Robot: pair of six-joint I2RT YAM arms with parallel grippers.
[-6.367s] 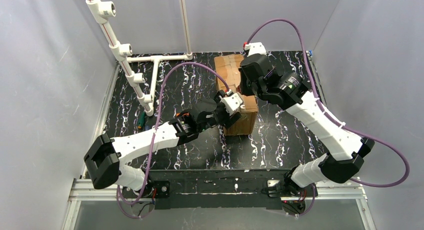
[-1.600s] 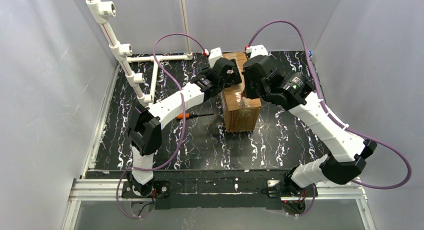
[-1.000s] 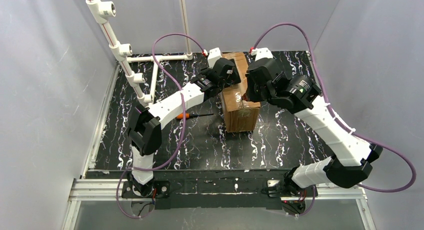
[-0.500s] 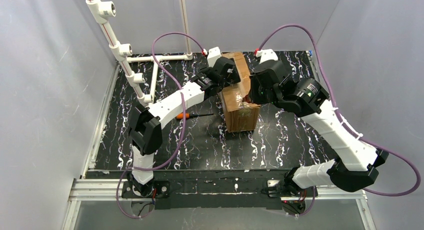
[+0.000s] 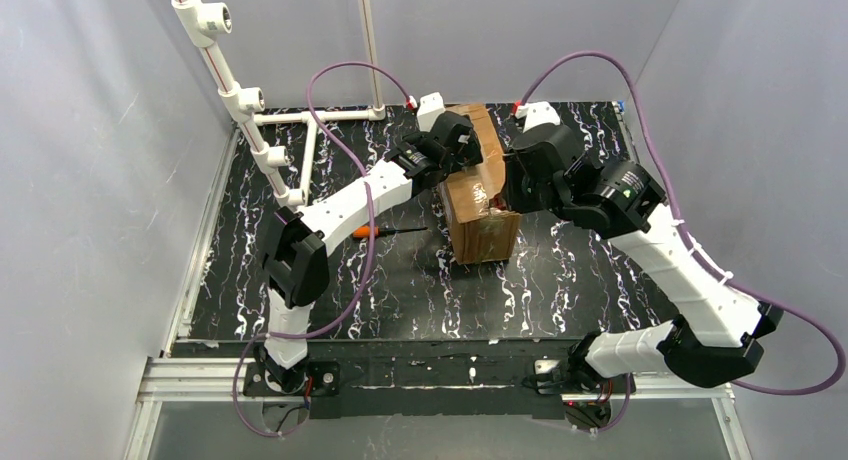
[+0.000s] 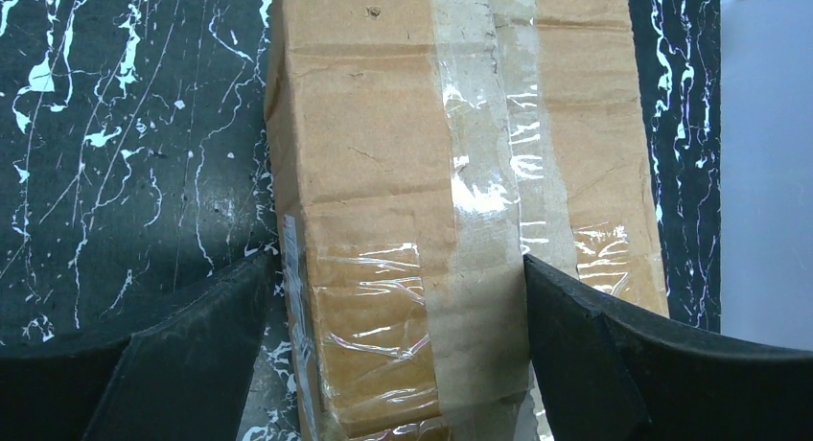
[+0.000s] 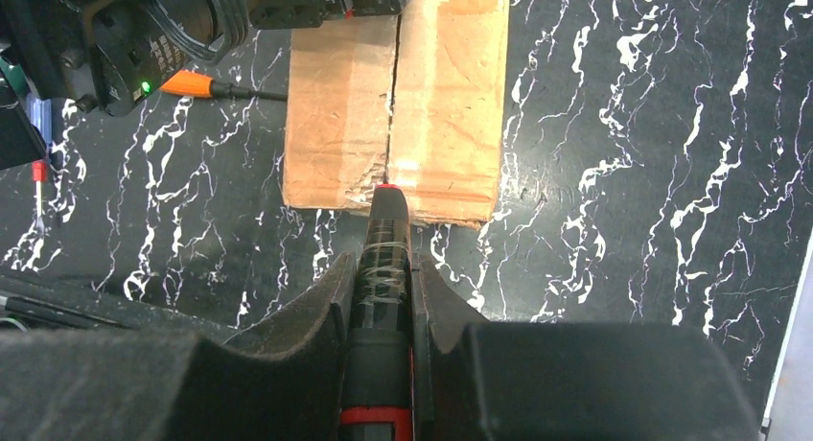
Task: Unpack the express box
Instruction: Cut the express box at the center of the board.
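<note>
Reaching over the express box [image 5: 480, 195], mid-table toward 12 o'clock, the left gripper [image 6: 393, 268] has its jaws wide apart above the taped top, probably to steady it. At the box's 3 o'clock, the right gripper [image 7: 383, 297] clamps a black cutter [image 7: 385, 230], tip at the seam, likely to slit tape.

White-and-black arms [image 5: 345, 205], purple cables [image 5: 350, 66]

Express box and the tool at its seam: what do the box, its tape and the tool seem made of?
Oblong brown express box: matte cardboard, creased, torn rough at the split seam. Clear tape strip along it: glossy plastic film, wrinkled, with glare. Black, red-tipped tool in the right gripper: probably hard plastic, faint sheen; any blade is hidden.
</note>
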